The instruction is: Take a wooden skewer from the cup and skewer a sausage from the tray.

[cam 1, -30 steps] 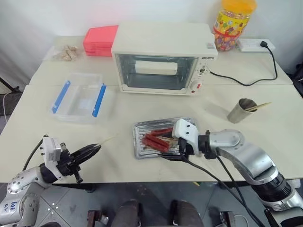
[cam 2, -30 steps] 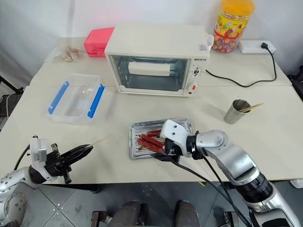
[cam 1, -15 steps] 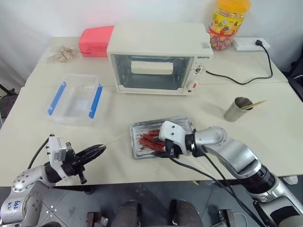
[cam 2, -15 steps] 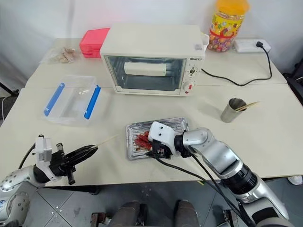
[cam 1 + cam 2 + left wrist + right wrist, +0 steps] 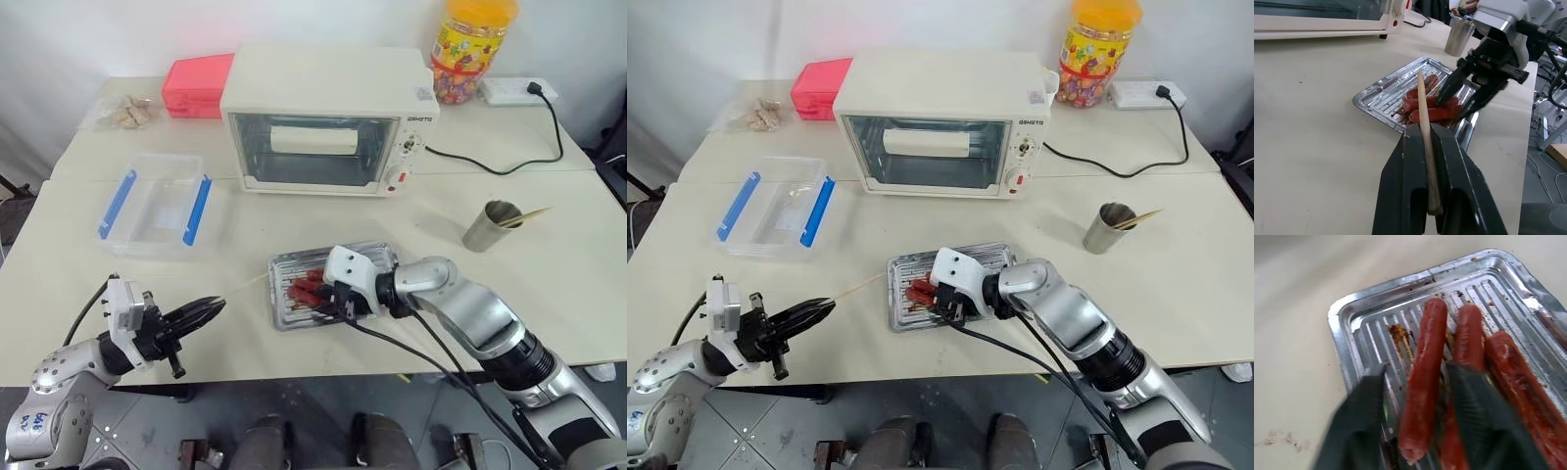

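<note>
My left gripper is near the table's front left edge, shut on a wooden skewer whose thin point aims at the tray. The silver tray holds several red sausages. My right gripper reaches down into the tray from the right. In the right wrist view its dark fingers flank one sausage closely, with a thin strip of tray showing on one side. The grey metal cup stands at the right with more skewers sticking out.
A white toaster oven sits behind the tray, its cable running to a power strip. A clear plastic box with blue clasps lies at the left, a pink box and a yellow-lidded candy jar at the back.
My right gripper has slid left over the tray and its fingers have narrowed around one sausage. The left gripper still holds the skewer in about the same place.
</note>
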You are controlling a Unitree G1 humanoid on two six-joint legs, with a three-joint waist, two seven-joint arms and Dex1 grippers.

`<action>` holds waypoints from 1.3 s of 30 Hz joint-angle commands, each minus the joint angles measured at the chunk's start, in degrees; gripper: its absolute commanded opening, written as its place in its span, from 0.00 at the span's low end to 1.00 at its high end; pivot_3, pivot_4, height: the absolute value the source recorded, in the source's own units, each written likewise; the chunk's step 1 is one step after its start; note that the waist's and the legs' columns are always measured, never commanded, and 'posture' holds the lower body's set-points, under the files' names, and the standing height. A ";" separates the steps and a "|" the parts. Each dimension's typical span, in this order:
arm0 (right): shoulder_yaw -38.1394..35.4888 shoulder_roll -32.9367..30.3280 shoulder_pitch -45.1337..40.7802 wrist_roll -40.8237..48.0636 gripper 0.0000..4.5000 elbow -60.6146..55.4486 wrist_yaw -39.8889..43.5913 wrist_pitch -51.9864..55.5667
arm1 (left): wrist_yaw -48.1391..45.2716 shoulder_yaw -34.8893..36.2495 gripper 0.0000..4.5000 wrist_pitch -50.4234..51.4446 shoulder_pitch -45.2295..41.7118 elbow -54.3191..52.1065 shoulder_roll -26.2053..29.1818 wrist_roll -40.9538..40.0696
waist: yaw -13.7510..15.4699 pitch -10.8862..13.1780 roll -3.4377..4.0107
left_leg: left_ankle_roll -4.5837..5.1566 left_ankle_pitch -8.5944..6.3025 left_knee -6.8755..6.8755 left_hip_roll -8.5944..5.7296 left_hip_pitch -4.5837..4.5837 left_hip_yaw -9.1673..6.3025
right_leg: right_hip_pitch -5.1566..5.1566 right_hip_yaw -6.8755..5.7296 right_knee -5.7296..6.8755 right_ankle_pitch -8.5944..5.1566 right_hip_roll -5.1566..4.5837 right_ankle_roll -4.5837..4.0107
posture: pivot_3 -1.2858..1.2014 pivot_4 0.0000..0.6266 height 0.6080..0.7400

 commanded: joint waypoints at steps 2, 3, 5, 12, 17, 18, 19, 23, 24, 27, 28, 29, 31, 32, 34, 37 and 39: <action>0.15 -0.33 -0.90 -0.28 0.14 -0.91 1.93 -1.16 | -0.11 -0.08 0.00 -0.56 -0.94 -0.89 -0.07 -0.72 | 0.00 0.00 0.00 | 0.00 0.00 0.00 0.00 0.00 0.00 | 0.00 0.00 0.00 0.00 0.00 0.00 | 0.52 0.24 1.00; 0.25 -0.61 -1.22 -0.47 0.14 -0.81 2.34 -1.04 | -0.24 -0.12 0.00 -0.65 -1.21 -0.54 -0.02 -0.65 | -0.01 0.00 0.00 | 0.00 0.00 0.00 0.00 0.00 0.00 | 0.00 0.00 0.01 0.00 0.00 0.00 | 0.52 0.24 1.00; 0.32 -0.86 -1.67 -1.18 0.14 -0.37 2.88 -1.91 | -0.34 -0.18 0.00 -0.75 -1.57 -0.16 -0.01 -0.53 | -0.02 0.00 0.00 | 0.00 0.00 0.00 0.00 0.00 0.00 | 0.00 0.00 0.00 0.00 0.00 0.00 | 0.52 0.24 1.00; -2.07 -1.87 -2.04 -0.17 0.14 -0.77 6.81 -5.71 | -1.08 -1.04 0.00 -0.81 -3.05 0.51 0.21 -0.38 | 0.00 0.00 0.00 | 0.00 0.00 -0.01 0.00 -0.01 0.00 | -0.02 0.00 0.01 0.00 0.00 0.00 | 0.52 0.24 1.00; -9.29 -9.45 1.27 4.67 0.14 -4.92 15.43 -12.92 | -4.56 -2.57 0.00 -0.29 -5.57 1.20 2.51 -0.27 | 0.40 0.02 -0.02 | 0.01 -0.01 0.00 -0.05 -0.03 -0.03 | 0.01 -0.01 -0.03 0.00 -0.03 0.00 | 0.52 0.24 1.00; -10.62 -11.18 2.03 5.41 0.14 -5.47 16.71 -13.64 | -6.04 -3.28 0.00 -0.22 -6.06 1.42 3.49 -0.08 | 0.28 0.02 -0.04 | 0.02 -0.01 0.00 -0.06 -0.04 -0.04 | 0.02 -0.02 -0.08 0.00 -0.02 0.00 | 0.52 0.24 1.00; -11.75 -12.74 2.78 5.93 0.14 -5.87 17.76 -14.25 | -7.56 -4.11 0.00 -0.44 -6.46 1.61 4.46 0.34 | 0.20 0.03 -0.05 | 0.04 -0.03 -0.01 -0.04 -0.03 -0.04 | 0.03 -0.03 -0.08 0.00 -0.02 0.00 | 0.52 0.24 1.00; -17.04 -18.19 6.10 7.69 0.14 -6.68 21.90 -18.50 | -11.75 -8.07 0.00 -0.16 -9.57 2.34 6.87 1.36 | 0.15 0.04 -0.04 | 0.04 -0.02 -0.05 -0.01 -0.02 0.00 | 0.03 -0.06 -0.12 0.00 -0.01 0.00 | 0.52 0.24 1.00; -18.24 -19.35 6.64 7.87 0.14 -6.20 22.82 -19.59 | -12.48 -9.45 0.00 -0.03 -10.70 2.67 7.11 1.92 | 0.15 0.04 -0.04 | 0.04 -0.02 -0.05 -0.01 -0.02 0.01 | 0.04 -0.06 -0.12 0.00 -0.01 0.00 | 0.52 0.24 1.00; -20.11 -21.76 7.41 7.27 0.14 -4.97 24.43 -22.98 | -13.71 -12.72 0.00 0.40 -13.37 3.58 7.06 3.07 | 0.16 0.04 -0.05 | 0.04 -0.02 -0.04 -0.02 -0.02 0.07 | 0.04 -0.05 -0.15 0.00 -0.01 0.00 | 0.52 0.24 1.00; -20.37 -22.28 7.46 7.32 0.14 -5.06 24.77 -23.21 | -13.57 -13.28 0.00 0.64 -14.14 3.94 6.66 3.10 | 0.14 0.04 -0.05 | 0.04 -0.02 -0.04 -0.02 -0.02 0.07 | 0.04 -0.04 -0.15 0.00 -0.01 0.00 | 0.52 0.24 1.00; -20.61 -22.59 7.34 7.61 0.14 -5.33 24.96 -22.99 | -13.53 -14.08 0.00 1.60 -15.00 4.38 6.40 2.85 | 0.10 0.04 -0.05 | 0.04 -0.02 -0.05 -0.01 -0.01 0.08 | 0.04 -0.04 -0.15 0.00 -0.01 0.00 | 0.52 0.24 1.00; -20.73 -23.14 7.13 7.96 0.14 -5.80 25.12 -22.02 | -13.91 -15.38 0.00 1.35 -16.30 5.46 5.92 3.42 | 0.13 0.05 -0.06 | 0.04 -0.02 -0.05 0.01 -0.01 0.08 | 0.04 -0.07 -0.15 0.00 0.00 0.00 | 0.52 0.24 1.00; -20.75 -23.20 7.14 7.93 0.14 -6.06 25.12 -22.13 | -13.96 -15.75 0.00 1.05 -16.67 5.93 5.69 3.74 | 0.17 0.05 -0.06 | 0.04 -0.02 -0.05 0.01 -0.01 0.08 | 0.03 -0.06 -0.14 0.00 0.00 0.00 | 0.52 0.24 1.00; -20.47 -23.13 7.13 7.84 0.14 -6.60 25.03 -21.96 | -14.26 -16.45 0.00 0.40 -17.70 7.20 4.97 4.22 | 0.19 0.05 -0.07 | 0.04 -0.02 -0.04 0.00 -0.01 0.08 | 0.04 -0.06 -0.14 0.00 -0.01 0.00 | 0.52 0.24 1.00; -19.62 -22.63 6.91 7.16 0.14 -6.88 24.34 -21.68 | -14.80 -16.82 0.00 0.02 -18.34 7.70 4.45 4.19 | 0.19 0.06 -0.08 | 0.04 -0.02 -0.03 0.00 -0.02 0.08 | 0.04 -0.06 -0.14 0.00 -0.01 0.00 | 0.52 0.24 1.00; -19.28 -22.25 6.68 7.12 0.14 -6.94 24.00 -21.37 | -14.72 -16.85 0.00 0.22 -18.75 7.84 4.10 4.00 | 0.20 0.06 -0.08 | 0.04 -0.02 -0.03 0.00 -0.02 0.08 | 0.04 -0.06 -0.14 0.00 -0.01 0.00 | 0.52 0.24 1.00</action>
